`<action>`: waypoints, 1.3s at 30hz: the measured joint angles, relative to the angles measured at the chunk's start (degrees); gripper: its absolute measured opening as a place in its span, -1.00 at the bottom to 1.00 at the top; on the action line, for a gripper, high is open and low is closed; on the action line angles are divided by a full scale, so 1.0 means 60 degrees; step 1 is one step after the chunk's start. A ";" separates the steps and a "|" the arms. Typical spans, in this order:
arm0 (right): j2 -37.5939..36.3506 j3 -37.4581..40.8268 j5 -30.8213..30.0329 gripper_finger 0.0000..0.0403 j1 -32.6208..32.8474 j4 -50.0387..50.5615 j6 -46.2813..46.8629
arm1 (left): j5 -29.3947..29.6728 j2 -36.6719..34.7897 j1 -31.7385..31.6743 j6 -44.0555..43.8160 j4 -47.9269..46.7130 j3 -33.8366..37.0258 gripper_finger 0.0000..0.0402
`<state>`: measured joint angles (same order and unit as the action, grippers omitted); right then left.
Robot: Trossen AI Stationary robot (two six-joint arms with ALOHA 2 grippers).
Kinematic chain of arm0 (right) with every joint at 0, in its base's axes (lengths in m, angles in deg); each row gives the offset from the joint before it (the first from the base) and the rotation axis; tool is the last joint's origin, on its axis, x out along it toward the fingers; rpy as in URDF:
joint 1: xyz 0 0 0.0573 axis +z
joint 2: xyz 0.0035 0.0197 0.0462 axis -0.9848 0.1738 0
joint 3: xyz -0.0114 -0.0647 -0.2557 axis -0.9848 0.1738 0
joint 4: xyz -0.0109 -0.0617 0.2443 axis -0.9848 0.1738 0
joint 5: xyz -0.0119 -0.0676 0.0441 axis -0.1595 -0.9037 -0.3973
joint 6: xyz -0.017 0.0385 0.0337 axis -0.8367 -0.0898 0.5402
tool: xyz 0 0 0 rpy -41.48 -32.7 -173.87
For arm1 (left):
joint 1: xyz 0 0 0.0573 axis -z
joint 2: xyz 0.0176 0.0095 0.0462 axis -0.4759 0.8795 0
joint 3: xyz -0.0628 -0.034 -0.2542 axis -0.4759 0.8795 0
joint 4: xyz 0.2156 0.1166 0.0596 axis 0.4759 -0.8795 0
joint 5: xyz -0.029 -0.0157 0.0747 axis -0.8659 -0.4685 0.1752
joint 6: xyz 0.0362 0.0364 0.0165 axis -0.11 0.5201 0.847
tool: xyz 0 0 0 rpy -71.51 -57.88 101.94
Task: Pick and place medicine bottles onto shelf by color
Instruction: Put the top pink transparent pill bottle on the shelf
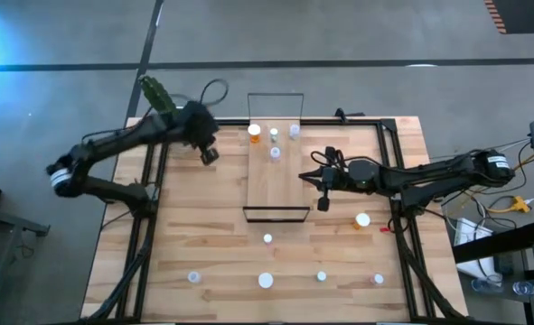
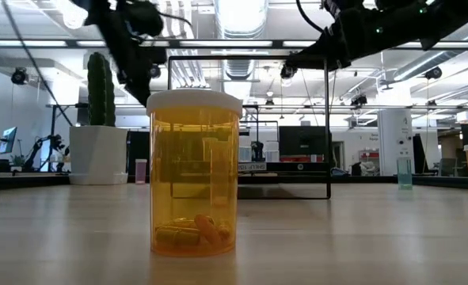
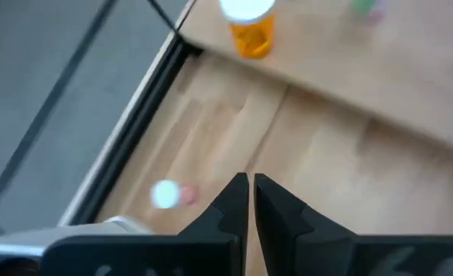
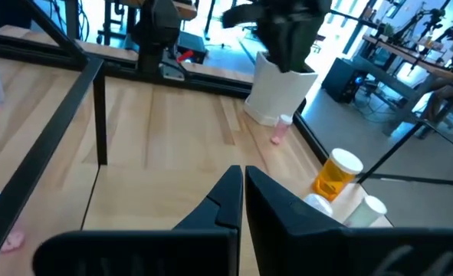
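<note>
- Shelf, long narrow light-wood board w/ thin black wire end frames (image 1: 276, 176), lies mid-table, between the two grippers.
- Left gripper (image 1: 209, 155): fingers pressed together, nothing pinched, above bare tabletop just beside shelf's left edge.
- Orange bottle w/ white cap (image 1: 254, 134) stands on shelf's far end, ahead of left gripper; also seen in left wrist view (image 3: 249, 24). Small pink bottle (image 3: 169, 195) lies on table near left fingertips.
- Right gripper (image 1: 322, 192): fingers pressed together, empty, just beside shelf's right edge.
- Three more white-capped bottles (image 1: 275, 153) on shelf's far half, near orange one.
- Orange bottle (image 1: 362, 219) on table close behind right gripper; other bottles (image 1: 265, 281) well apart along near edge.
</note>
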<state>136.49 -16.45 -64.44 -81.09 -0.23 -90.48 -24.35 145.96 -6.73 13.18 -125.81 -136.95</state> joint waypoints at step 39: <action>0.0450 -0.0041 0.0025 -0.96 0.0583 -0.0244 -0.0407 | 0.0934 0.4469 -0.1669 0.5555 -0.1292 -0.1748 -0.10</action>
<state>139.19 -16.70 -64.28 -77.60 -1.69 -92.92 -18.74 172.78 -16.74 46.51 -133.56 -147.44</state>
